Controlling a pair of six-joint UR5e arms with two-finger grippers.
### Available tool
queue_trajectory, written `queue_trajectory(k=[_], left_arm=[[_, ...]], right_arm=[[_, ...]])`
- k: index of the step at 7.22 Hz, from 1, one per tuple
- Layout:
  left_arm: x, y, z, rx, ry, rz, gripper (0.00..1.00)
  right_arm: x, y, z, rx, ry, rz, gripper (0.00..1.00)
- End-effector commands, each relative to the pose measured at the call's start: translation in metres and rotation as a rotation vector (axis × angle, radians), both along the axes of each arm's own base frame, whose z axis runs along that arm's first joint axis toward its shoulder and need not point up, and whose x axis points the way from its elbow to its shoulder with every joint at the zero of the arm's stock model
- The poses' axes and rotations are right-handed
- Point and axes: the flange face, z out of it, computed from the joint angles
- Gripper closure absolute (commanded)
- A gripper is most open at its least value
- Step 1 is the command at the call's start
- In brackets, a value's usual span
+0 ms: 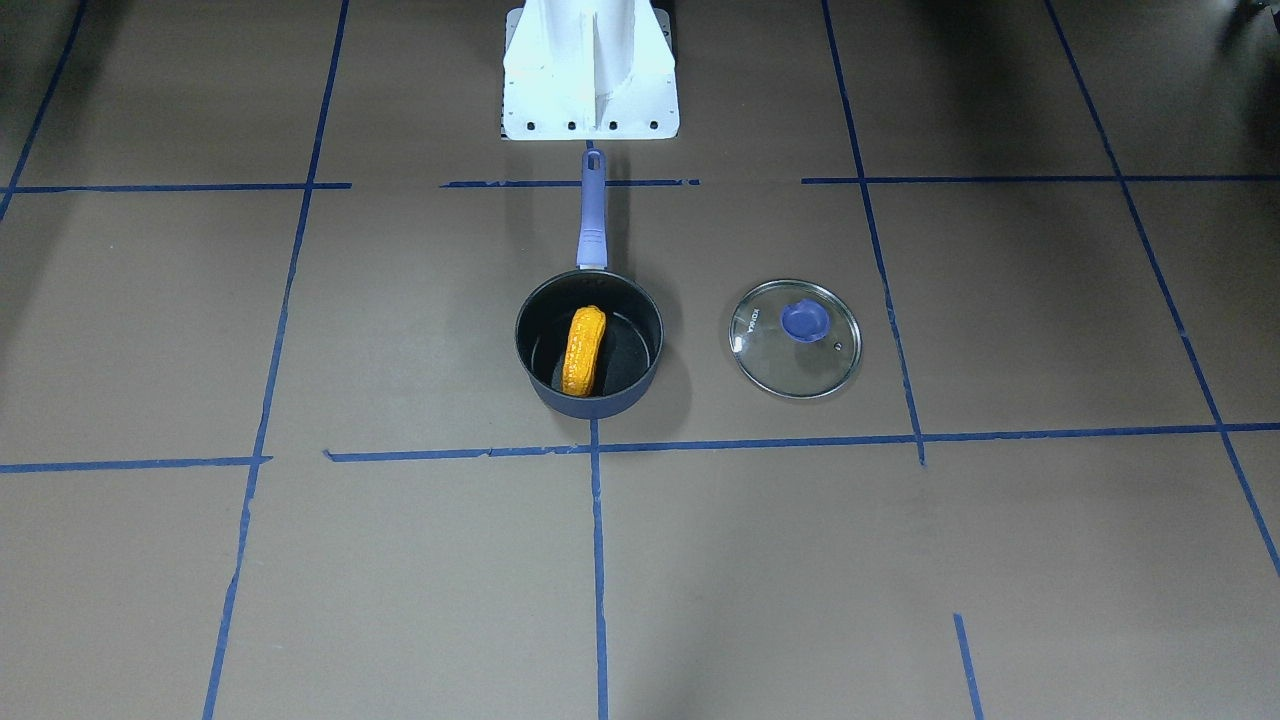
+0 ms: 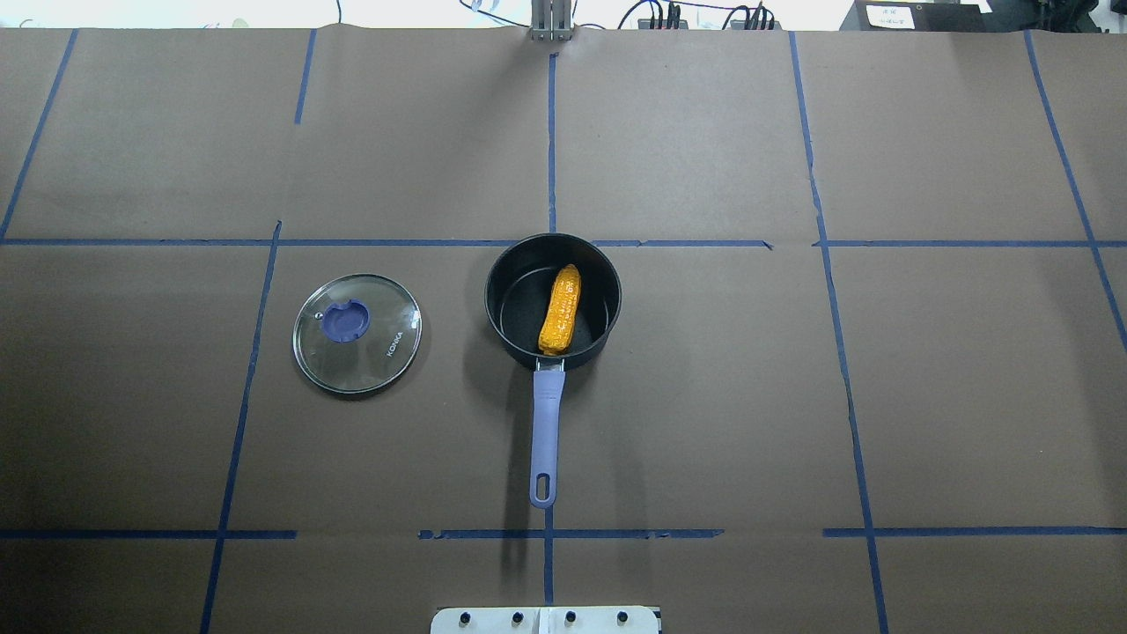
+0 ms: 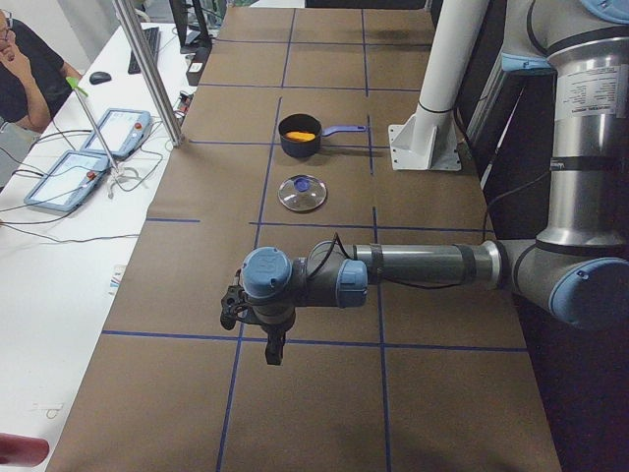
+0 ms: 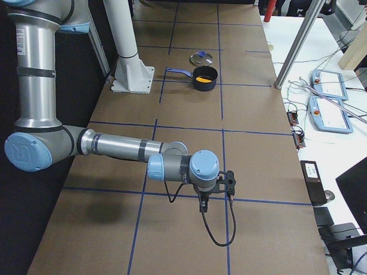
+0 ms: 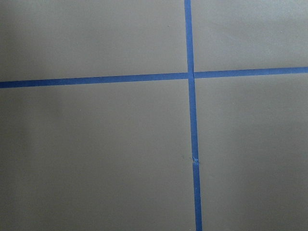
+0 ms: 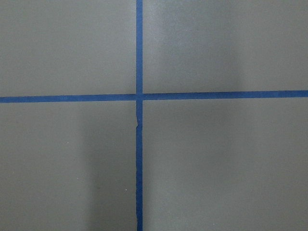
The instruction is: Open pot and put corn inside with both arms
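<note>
The pot (image 2: pixel 599 330) stands open at the table's middle, its lavender handle (image 2: pixel 546 431) pointing toward my base; it also shows in the front view (image 1: pixel 545 375). The corn (image 2: pixel 561 310) lies inside it and shows in the front view too (image 1: pixel 584 350). The glass lid (image 2: pixel 357 333) with its blue knob lies flat on the table beside the pot, on my left, also in the front view (image 1: pixel 795 339). My left gripper (image 3: pixel 281 333) and right gripper (image 4: pixel 229 183) hang over bare table far from the pot. I cannot tell if they are open or shut.
Brown paper with blue tape lines covers the table (image 2: pixel 792 396). The white base stand (image 1: pixel 590 70) is just behind the pot's handle. Both wrist views show only tape crossings. Teach pendants (image 3: pixel 98 157) lie on a white desk, and a metal pole (image 3: pixel 147 69) stands at the far edge.
</note>
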Motion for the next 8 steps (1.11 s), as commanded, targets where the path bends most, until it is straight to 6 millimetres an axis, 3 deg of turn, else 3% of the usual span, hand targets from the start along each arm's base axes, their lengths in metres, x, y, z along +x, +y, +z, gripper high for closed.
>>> queue_trajectory(k=[1, 8], left_arm=[[0.0, 0.0, 0.0, 0.0, 0.0, 0.0, 0.0], [0.0005, -0.0032, -0.0028, 0.006, -0.001, 0.002, 0.0]], right_arm=[[-0.0002, 0.0006, 0.0005, 0.0, 0.001, -0.001, 0.0], [-0.0003, 0.0025, -0.0027, 0.008, 0.003, 0.0, 0.0]])
